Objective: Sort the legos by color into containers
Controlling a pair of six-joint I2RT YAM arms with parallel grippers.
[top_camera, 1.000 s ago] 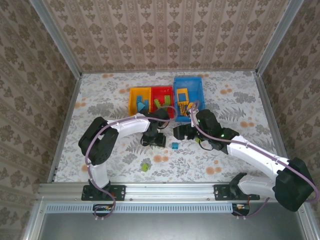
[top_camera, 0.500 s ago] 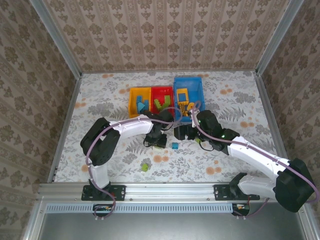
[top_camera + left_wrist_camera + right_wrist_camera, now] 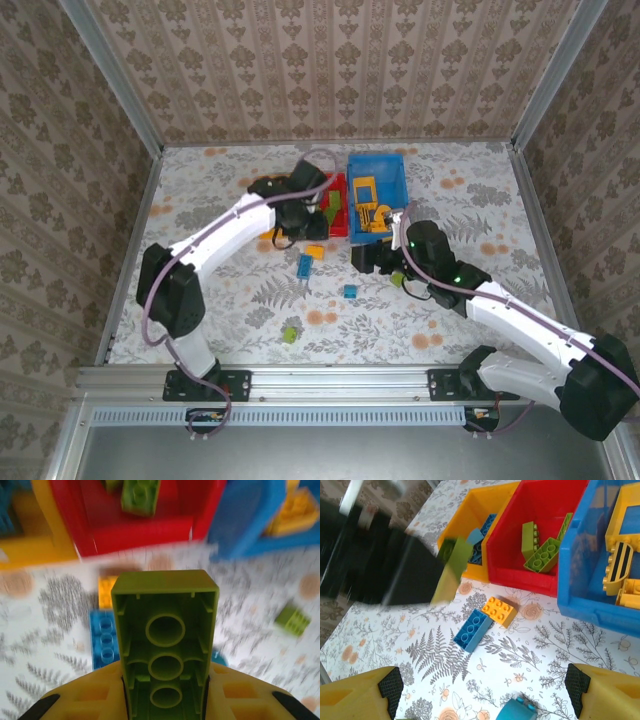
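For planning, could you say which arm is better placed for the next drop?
Left: the left tool holds a green brick facing the red bin of green bricks; the right tool is empty.

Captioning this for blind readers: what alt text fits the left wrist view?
The left gripper holds a green lego, hollow underside to the camera, just short of the red bin. The yellow-orange bin sits left of it, the blue bin right; a blue lego and an orange lego lie on the table.
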